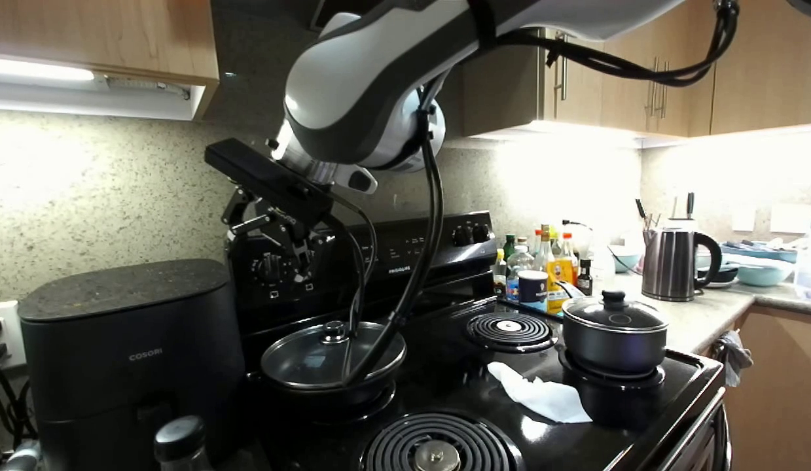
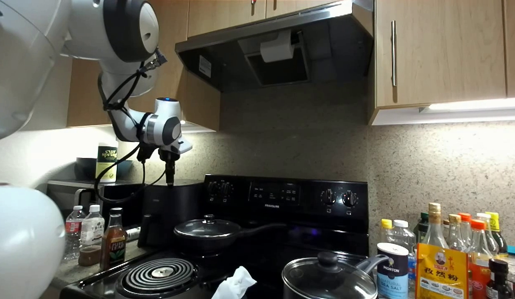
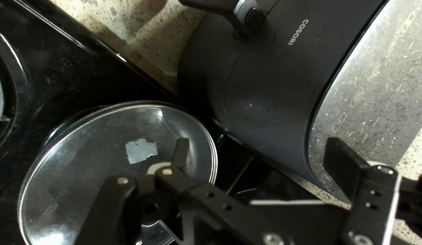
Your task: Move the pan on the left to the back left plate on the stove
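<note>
Near the back left corner of the stovetop [image 1: 444, 373]: one pan [image 2: 207, 233], lidded, apparently sitting over the back left plate [image 1: 376, 407], whose rim shows.
Gripper [image 3: 260, 158]: spread wide, nothing held; I have it hanging high by the left edge.
Gripper to pan: pan lies below and, as I judge, slightly toward the right edge.
Handle [image 2: 259, 229]: runs along the back edge toward the back right corner; any regrip turns on that line, I think.
Arm [image 1: 372, 78]: one, so no nearer side to choose.
Pot [image 1: 614, 337]: one, lidded, near the front right corner.
Bare coils: two, front left coil [image 1: 438, 453] and back right coil [image 1: 510, 327].
White cloth or paper [image 1: 542, 396]: one, between pot and front left coil.
Air fryer [image 1: 130, 353]: one, off the left edge.
</note>
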{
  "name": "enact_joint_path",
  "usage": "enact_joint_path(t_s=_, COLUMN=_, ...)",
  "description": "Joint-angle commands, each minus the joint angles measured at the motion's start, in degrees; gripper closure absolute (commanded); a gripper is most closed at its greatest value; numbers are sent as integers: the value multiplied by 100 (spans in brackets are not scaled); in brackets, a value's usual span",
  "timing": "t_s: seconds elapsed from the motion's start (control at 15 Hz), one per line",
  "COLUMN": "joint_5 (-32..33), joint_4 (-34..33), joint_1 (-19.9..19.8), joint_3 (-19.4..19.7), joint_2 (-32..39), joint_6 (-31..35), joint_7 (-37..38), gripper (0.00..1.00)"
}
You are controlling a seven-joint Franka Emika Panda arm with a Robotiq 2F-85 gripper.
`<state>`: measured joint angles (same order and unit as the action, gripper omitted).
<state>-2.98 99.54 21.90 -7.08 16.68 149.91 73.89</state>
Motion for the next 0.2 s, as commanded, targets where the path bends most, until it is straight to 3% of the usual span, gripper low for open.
enact_joint_path(t_s=0.0, joint_5=21, joint_4=-8, joint_1=-57, joint_3=-60, joint_2=1, joint_6=-12, joint_7=6, gripper=0)
enact_joint_path(t_s=0.13, joint_5=21, joint_4=-9, joint_1=-58, joint_3=-59, joint_2=1, joint_6=-12, joint_7=6, gripper=0)
